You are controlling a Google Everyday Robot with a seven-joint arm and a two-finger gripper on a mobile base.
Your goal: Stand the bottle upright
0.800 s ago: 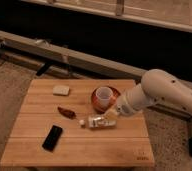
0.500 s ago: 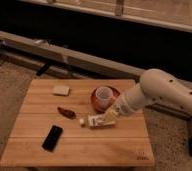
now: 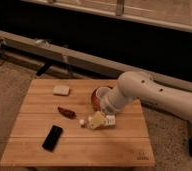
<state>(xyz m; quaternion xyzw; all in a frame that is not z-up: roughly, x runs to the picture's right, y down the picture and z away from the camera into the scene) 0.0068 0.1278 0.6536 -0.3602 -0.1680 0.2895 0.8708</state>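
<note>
A small bottle [image 3: 95,120] with a white label and a white cap lies on its side on the wooden table [image 3: 79,150], cap end pointing left. My gripper [image 3: 108,118] is well above the bottle, at the end of the white arm [image 3: 139,92] that reaches in from the right. The bottle's base end is visible below the gripper.
A red and white cup [image 3: 101,96] stands just behind the gripper. A dark red chili pepper [image 3: 66,112] lies left of the bottle. A black phone [image 3: 52,138] lies at the front left. A pale sponge [image 3: 61,90] sits at the back left.
The bottle is in about the same place with the gripper above it; it still lies on its side.
</note>
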